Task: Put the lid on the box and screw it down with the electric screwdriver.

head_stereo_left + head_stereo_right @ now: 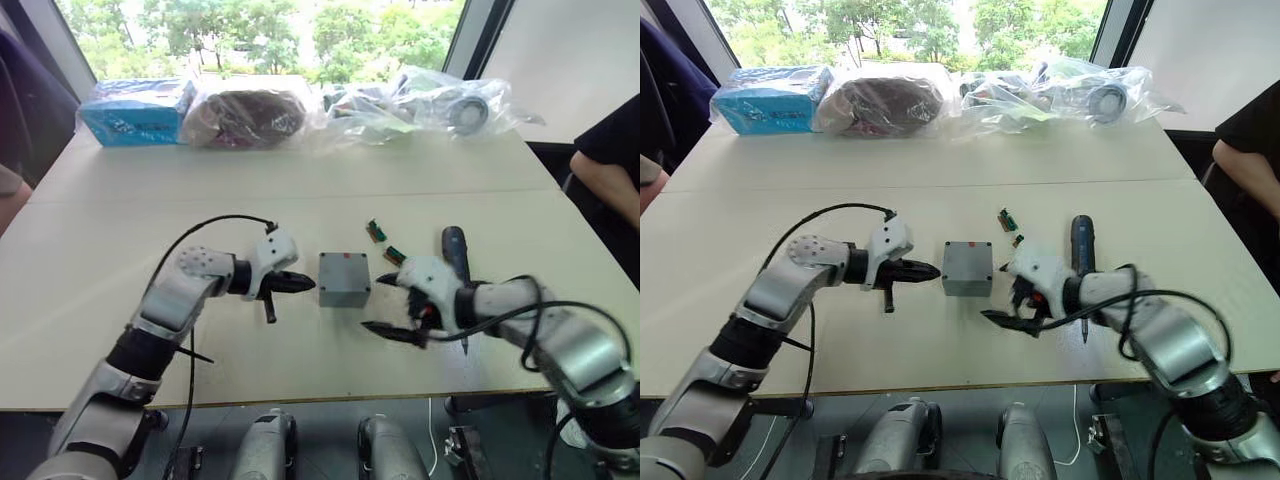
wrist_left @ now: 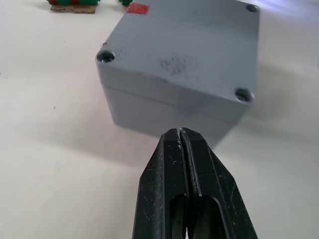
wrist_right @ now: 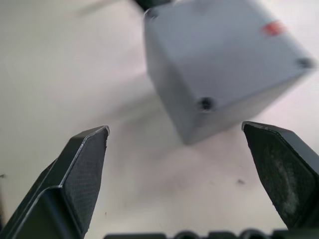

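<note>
The grey box [image 1: 344, 286] stands mid-table with the lid [image 2: 184, 45] seated on top; a seam runs round below the lid, and its corner screw holes show. My left gripper [image 1: 305, 284] is shut and empty, its tips [image 2: 180, 132] just short of the box's left side. On the other side of the box my right gripper [image 1: 378, 303] is open, with the box's corner between and beyond its fingers [image 3: 89, 159]. The electric screwdriver [image 1: 454, 248] lies on the table behind the right wrist, partly hidden by it, its thin bit pointing towards the front edge.
Two small green circuit pieces [image 1: 377, 230] lie behind the box. Clear plastic bags [image 1: 420, 105] and a blue package [image 1: 135, 112] line the far edge. A person's arm [image 1: 605, 175] is at the right. The table's front edge runs close below both arms.
</note>
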{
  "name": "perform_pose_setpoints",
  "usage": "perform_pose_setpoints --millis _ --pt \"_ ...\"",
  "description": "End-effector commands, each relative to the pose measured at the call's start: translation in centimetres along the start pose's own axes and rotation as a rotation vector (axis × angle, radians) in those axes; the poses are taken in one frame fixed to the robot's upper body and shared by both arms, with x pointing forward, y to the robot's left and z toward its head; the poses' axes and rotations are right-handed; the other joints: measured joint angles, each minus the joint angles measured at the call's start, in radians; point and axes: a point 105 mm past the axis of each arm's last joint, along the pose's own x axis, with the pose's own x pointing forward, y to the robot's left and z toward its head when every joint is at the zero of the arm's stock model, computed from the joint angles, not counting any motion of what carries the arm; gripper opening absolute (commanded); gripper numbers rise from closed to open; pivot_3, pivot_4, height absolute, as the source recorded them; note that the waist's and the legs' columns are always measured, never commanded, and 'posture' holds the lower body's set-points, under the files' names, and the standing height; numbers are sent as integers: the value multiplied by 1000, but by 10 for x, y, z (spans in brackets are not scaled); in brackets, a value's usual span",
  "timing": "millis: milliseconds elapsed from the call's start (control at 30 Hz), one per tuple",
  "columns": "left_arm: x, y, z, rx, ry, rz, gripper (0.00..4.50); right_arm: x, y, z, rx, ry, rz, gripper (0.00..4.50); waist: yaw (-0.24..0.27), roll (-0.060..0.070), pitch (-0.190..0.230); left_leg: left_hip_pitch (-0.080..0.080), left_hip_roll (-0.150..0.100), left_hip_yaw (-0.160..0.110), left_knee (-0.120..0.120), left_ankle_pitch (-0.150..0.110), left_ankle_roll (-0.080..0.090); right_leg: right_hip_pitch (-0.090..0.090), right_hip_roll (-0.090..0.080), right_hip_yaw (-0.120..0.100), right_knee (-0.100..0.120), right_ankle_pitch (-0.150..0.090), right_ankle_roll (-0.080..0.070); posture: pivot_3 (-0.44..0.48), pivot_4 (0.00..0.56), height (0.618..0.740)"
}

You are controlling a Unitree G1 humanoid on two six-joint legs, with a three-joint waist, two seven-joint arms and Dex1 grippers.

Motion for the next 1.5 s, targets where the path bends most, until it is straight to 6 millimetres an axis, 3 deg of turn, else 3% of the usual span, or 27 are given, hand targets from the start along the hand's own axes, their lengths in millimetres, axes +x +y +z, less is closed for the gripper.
perform_pose_setpoints --millis 33,200,433,500,667,700,733,1500 --pt "-11 7 28 18 -87 14 0 -10 -18 22 44 -118 -43 4467 0 0 0 0 0 0 0 0 0 0 0 0 0 0 0 0 150 740" --pt "-11 17 43 2 -145 50 0 19 -82 14 119 -157 -264 4467 -2 0 0 1 -2 1 0 0 0 1 0 0 0 0 0 0 150 740" --pt "-7 14 43 -1 -152 56 0 55 -121 1 163 -147 -374 4467 -8 0 0 1 -2 1 -1 1 -1 -1 1 0 3 0 0 0 150 740" --pt "-7 13 42 -7 -151 62 0 62 -125 -1 174 -144 -377 4246 -9 0 0 1 -2 1 -1 1 -2 -1 1 0 3 0 0 0 150 740" --pt "-9 12 37 -17 -145 73 0 70 -127 -4 160 -138 -372 2840 -11 0 0 1 -2 1 -1 1 -2 -1 1 0 4 0 0 0 150 740" --pt "-9 12 36 -20 -145 76 0 72 -126 -3 155 -137 -363 2304 -11 0 0 1 -2 1 -1 1 -2 -1 1 0 5 0 0 0 150 740" --pt "-9 11 36 -22 -144 78 0 73 -125 -4 154 -136 -360 2146 -12 0 0 1 -2 1 -1 1 -2 -1 1 0 5 0 0 0 150 740" --pt "-5 11 22 -17 -101 97 0 89 -123 -8 165 -135 -352 2146 -26 1 0 1 -2 1 -1 1 -2 -1 1 1 8 0 0 0 150 740"
